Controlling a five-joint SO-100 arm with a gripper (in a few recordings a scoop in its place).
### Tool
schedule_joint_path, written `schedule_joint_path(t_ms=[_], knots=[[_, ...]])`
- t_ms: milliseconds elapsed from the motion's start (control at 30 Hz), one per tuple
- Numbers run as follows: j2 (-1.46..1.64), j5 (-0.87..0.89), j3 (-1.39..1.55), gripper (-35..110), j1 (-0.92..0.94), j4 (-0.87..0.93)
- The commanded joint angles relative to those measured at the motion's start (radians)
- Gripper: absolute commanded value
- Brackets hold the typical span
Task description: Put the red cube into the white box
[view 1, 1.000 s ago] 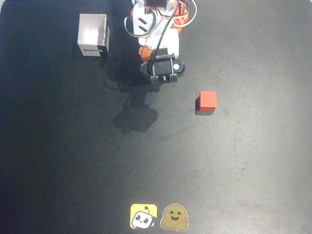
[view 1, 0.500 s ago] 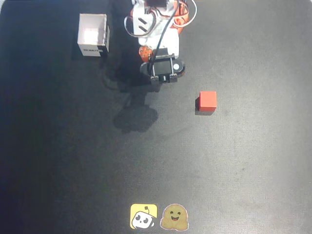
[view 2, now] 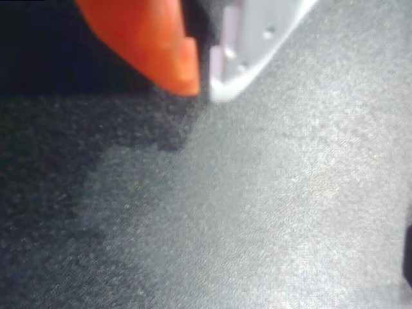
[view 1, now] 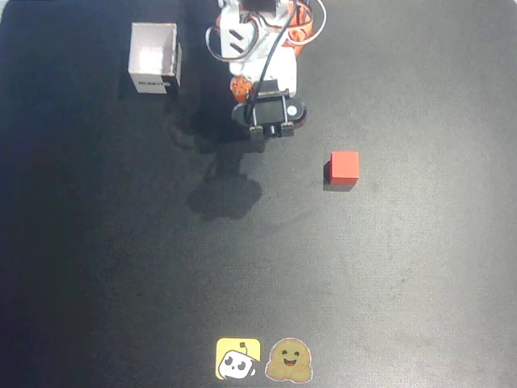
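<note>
The red cube (view 1: pixel 345 166) lies on the black table to the right of centre in the overhead view. The white box (view 1: pixel 154 57) stands open-topped at the upper left, its dark label facing down the picture. My arm hangs at the top centre, with the gripper (view 1: pixel 260 133) between box and cube, well left of and above the cube. In the wrist view the orange finger (view 2: pixel 161 45) and the white finger (view 2: pixel 248 48) meet tip to tip: the gripper (view 2: pixel 203 89) is shut, holding nothing, above bare table.
Two stickers, a yellow one (view 1: pixel 237 358) and a brown smiling one (view 1: pixel 289 360), lie at the table's near edge. The arm's shadow (view 1: pixel 226 194) falls below the gripper. The black mat (view 1: pixel 121 267) stretches wide on every side.
</note>
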Motion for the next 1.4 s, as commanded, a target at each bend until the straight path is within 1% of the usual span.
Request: schedule_joint_path(t_ms=[0,133,233,300,367,500,600,667,800,933,1133,1267,1367], knots=[[0.005,0.003,-0.003,0,0.006,-0.005],[0.005,-0.011,-0.018,0,-0.006,-0.048],[-0.055,-0.008,-0.052,0,-0.021,-0.080],[-0.172,-0.003,-0.109,0,-0.037,-0.129],[-0.357,-0.003,-0.215,0,-0.054,-0.167],[-0.707,0.005,-0.503,0,-0.094,-0.143],[-0.825,0.077,-0.611,1,-0.147,-0.141],[-0.897,0.149,-0.660,6,-0.204,-0.163],[-1.068,0.288,-0.770,9,-0.307,-0.210],[-1.262,0.299,-0.945,17,-0.322,-0.207],[-1.442,0.413,-1.112,23,-0.393,-0.232],[-1.528,0.454,-1.203,24,-0.422,-0.241],[-1.559,0.460,-1.209,24,-0.426,-0.293]])
